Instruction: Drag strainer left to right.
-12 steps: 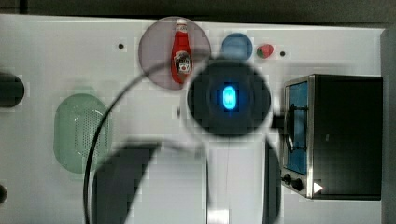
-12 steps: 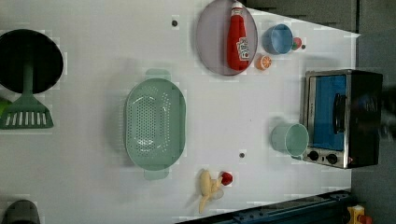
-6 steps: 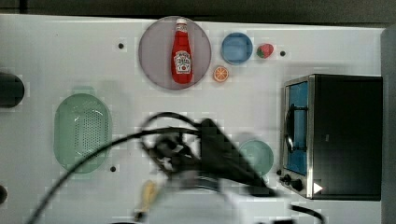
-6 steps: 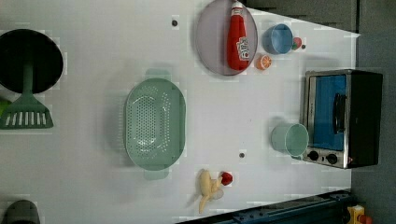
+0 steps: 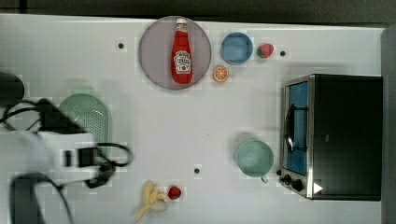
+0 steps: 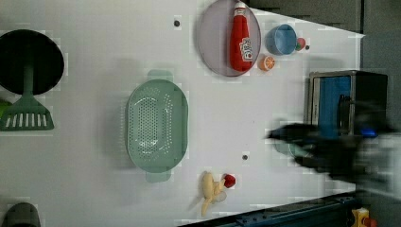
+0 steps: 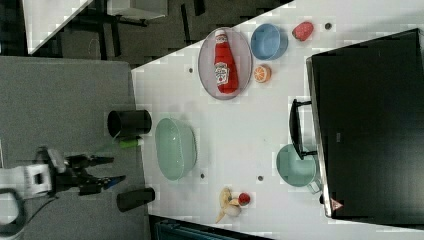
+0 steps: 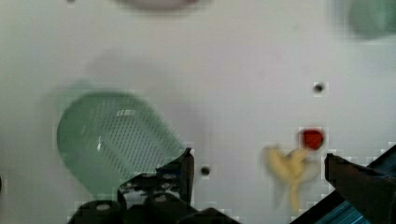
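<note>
Top view, left to right: arm partly covers the strainer (image 5: 91, 116), which sits at the top view's left on the white table (image 5: 154, 135), well apart from the teal mug (image 5: 254, 158) and toaster oven (image 5: 336, 135). Wrist view: gripper (image 8: 259, 170) spread wide, empty, above the table. Advice: lower one finger inside the rim, hook the wall, pull steadily. Long axis runs up-down in the top view; open side up.

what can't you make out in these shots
- Strainer, top view: its left and lower parts are hidden behind the arm.
- Gripper, left view: motion blur smears it, so the finger shapes are lost.
- Mug, left view: mostly covered by the blurred arm.
- Banana, wrist view: blurred, outline unclear.
</note>
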Tool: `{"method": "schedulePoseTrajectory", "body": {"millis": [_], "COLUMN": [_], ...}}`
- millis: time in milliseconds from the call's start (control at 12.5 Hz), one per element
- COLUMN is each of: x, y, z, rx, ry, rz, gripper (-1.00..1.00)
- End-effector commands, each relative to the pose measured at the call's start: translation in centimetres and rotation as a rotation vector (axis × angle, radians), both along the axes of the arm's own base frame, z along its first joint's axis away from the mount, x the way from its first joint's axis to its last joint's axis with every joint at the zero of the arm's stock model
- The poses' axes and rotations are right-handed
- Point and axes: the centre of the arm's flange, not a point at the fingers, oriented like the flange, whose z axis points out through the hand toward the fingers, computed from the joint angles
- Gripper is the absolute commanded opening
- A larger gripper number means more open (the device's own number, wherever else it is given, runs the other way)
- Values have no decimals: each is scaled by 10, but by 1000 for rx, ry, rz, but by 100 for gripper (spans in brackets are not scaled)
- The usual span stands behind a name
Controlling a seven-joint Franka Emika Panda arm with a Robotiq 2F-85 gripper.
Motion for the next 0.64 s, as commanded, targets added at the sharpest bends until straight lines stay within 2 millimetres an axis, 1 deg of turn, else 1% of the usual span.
{"method": "schedulePoseTrajectory", "body": {"millis": [80,240,320,480,640], "x": [-3,2,4,10,15], "y": [38,65,73,79,80], "z": [-52,-89,-108,-147,-187], "rx": [1,38,46,44,38], "ry": [12,24,40,69,91], "rz": [-323,-481,-563,-715,-836], "gripper": [100,100,100,100,100]}}
